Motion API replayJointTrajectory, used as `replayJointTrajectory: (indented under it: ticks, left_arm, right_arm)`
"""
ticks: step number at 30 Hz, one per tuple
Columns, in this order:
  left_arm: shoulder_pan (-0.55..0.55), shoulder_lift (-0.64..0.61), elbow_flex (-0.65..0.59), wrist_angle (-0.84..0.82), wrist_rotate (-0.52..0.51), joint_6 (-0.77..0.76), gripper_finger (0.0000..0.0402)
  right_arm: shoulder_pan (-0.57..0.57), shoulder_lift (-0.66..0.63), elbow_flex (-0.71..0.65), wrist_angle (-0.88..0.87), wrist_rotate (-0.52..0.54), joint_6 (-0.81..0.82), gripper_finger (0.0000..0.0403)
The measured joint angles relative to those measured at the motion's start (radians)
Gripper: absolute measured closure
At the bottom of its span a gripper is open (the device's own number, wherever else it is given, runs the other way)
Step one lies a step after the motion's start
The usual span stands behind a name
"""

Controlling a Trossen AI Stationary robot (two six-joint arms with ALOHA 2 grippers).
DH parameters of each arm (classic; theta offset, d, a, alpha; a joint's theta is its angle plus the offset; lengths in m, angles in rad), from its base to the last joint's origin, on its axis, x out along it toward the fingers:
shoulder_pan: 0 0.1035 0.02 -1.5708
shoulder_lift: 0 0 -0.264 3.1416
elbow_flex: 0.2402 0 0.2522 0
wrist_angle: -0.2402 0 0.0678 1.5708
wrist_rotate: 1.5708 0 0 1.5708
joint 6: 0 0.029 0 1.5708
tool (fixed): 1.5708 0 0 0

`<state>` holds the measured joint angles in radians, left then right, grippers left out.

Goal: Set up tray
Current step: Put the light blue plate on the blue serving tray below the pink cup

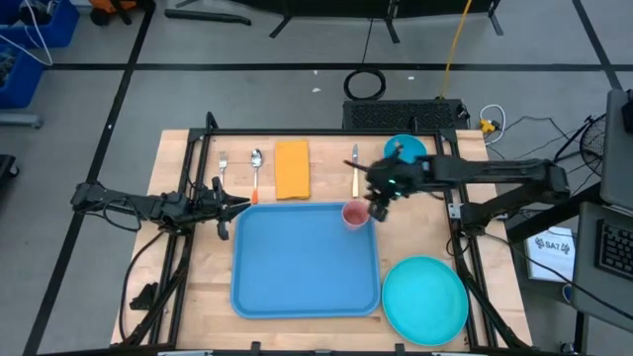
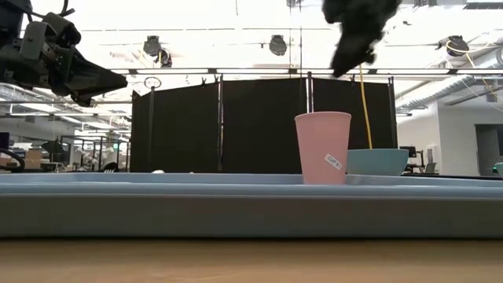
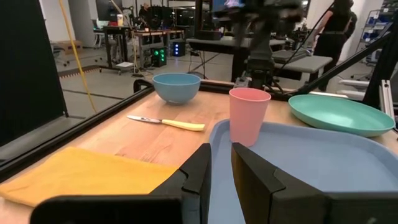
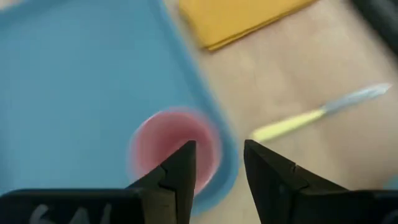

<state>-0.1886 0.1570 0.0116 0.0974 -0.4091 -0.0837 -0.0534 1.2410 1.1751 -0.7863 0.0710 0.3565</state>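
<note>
— Blue tray (image 2: 236,206) rim fills the foreground at surface level, and on it stands a pink cup (image 2: 322,147), upright in the tray's far right corner. So which step is this?

— I'd judge the cup has just been set down. The right gripper (image 1: 380,198) hangs just above and beside it, fingers (image 4: 180,168) parted and nothing between them; from the wrist view the cup's mouth sits below the gap, apart from both tips.

— And the left gripper (image 1: 233,206)?

— It waits off the tray's far left corner, fingers (image 3: 198,168) drawn close with only a narrow slit, gripping nothing.

— Where is the tray itself?

— In the middle of the wooden surface (image 1: 198,277), nearer the front edge. Otherwise it is bare.

— What comes next?

— Probably another item. A fork (image 1: 224,161), a spoon (image 1: 256,163), an orange napkin (image 1: 292,168), a yellow-handled knife (image 1: 355,178) and a blue bowl (image 1: 406,148) lie behind the tray; a turquoise plate (image 1: 425,300) sits to its right. The right arm should rise clear first, so it doesn't tip the cup.
</note>
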Motion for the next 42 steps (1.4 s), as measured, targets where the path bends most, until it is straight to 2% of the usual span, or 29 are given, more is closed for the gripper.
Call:
replayJointTrajectory:
  ticks: [4, 11, 16, 24, 28, 42]
  left_arm:
    - [0.000, 0.000, 0.000, -0.006, 0.000, 0.003, 0.0334]
    - [0.000, 0.000, 0.000, -0.005, 0.000, 0.010, 0.0334]
    - [0.000, 0.000, 0.000, 0.006, 0.000, 0.006, 0.0334]
    - [0.000, 0.000, 0.000, 0.005, 0.000, -0.006, 0.0334]
    - [0.000, 0.000, 0.000, 0.004, 0.000, -0.007, 0.0334]
    - [0.000, 0.000, 0.000, 0.003, 0.000, -0.010, 0.0334]
  right_arm:
    - [0.126, -0.128, -0.038, -0.133, -0.097, 0.177, 0.0275]
    - [0.403, -0.256, -0.210, -0.312, -0.077, 0.596, 0.0275]
    - [0.502, -0.282, -0.353, -0.303, -0.072, 0.764, 0.0275]
    - [0.574, -0.286, -0.497, -0.217, -0.127, 0.862, 0.0275]
    - [0.586, -0.286, -0.529, -0.159, -0.127, 0.875, 0.0275]
    - [0.599, -0.286, -0.595, -0.126, -0.128, 0.893, 0.0275]
